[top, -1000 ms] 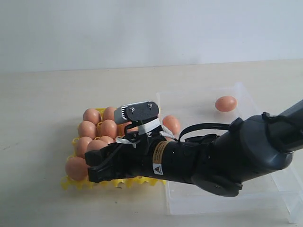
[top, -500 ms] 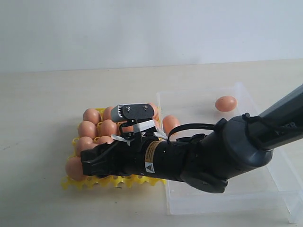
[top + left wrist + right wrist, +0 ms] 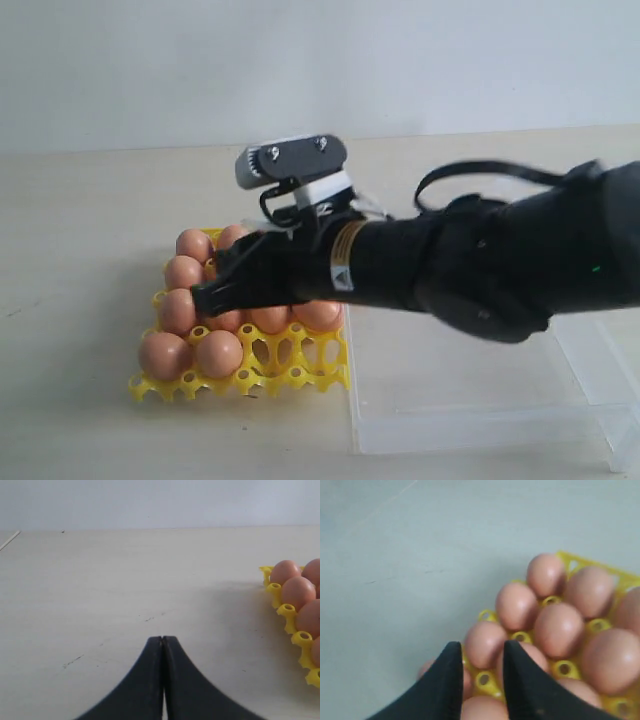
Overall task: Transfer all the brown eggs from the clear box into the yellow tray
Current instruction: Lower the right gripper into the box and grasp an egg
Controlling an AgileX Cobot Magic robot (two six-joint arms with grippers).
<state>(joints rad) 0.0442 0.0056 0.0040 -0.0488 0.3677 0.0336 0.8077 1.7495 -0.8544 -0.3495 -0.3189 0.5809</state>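
Worktop (image 3: pixel 80 200): pale and plain; it carries the tray on the left and the box on the right.
Right arm (image 3: pixel 500 270): a thick black arm that comes in from the right, crosses above the far part of the box and ends over the middle of the tray.
Clear box (image 3: pixel 480 436): lies on the right of the worktop, its left wall just beside the tray's right edge. The near part of its floor shows bare. The arm hides the far part, so I cannot tell whether an egg lies there.
Yellow tray (image 3: pixel 300 380): sits flat to the left of the box. Two cups at the right of its near row are bare.
Brown eggs (image 3: pixel 218 353): they sit in the tray's cups, down the left column, in the far rows where these show, and in the row behind the two bare cups. Two more stand at the left of the near row.
Right gripper (image 3: pixel 205 297): hangs above the eggs on the tray's left side. In the wrist view (image 3: pixel 481 650) its jaws stand a little apart, gripping nothing, and eggs and yellow lattice show through the gap.
Left gripper (image 3: pixel 162 640): over bare worktop, jaws pressed together, well apart from the tray's edge.
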